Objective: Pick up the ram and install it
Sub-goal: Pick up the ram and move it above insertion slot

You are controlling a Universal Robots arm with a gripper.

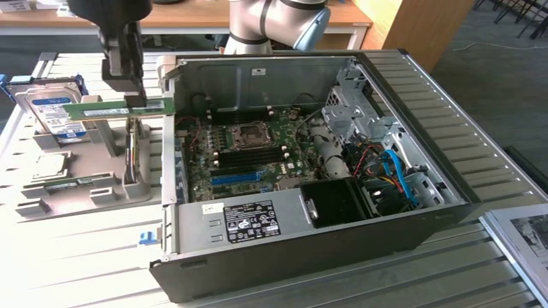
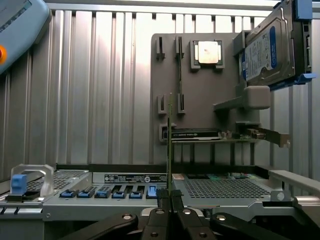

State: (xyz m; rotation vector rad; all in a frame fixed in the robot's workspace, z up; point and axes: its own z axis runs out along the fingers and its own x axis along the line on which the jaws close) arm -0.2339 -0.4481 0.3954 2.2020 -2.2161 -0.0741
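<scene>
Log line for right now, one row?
gripper: jaws shut on ram | ram: held above gray holder | beside open computer case | installed: no

So the desk (image 1: 86, 263) is one of those light metal tops with ribs running all across it. The big thing lying on it is a black PC case (image 1: 325, 224), flat on its side with the open side facing up. Just beside it, toward the exterior view's left, a grey moulded parts holder (image 1: 51, 192) sits on the ribs. There's a tiny blue bit (image 1: 147, 239) right at the case's near corner, can't tell if it's loose or attached. A black-and-white printed sheet (image 1: 522, 237) lies at the exterior view's lower right.
</scene>
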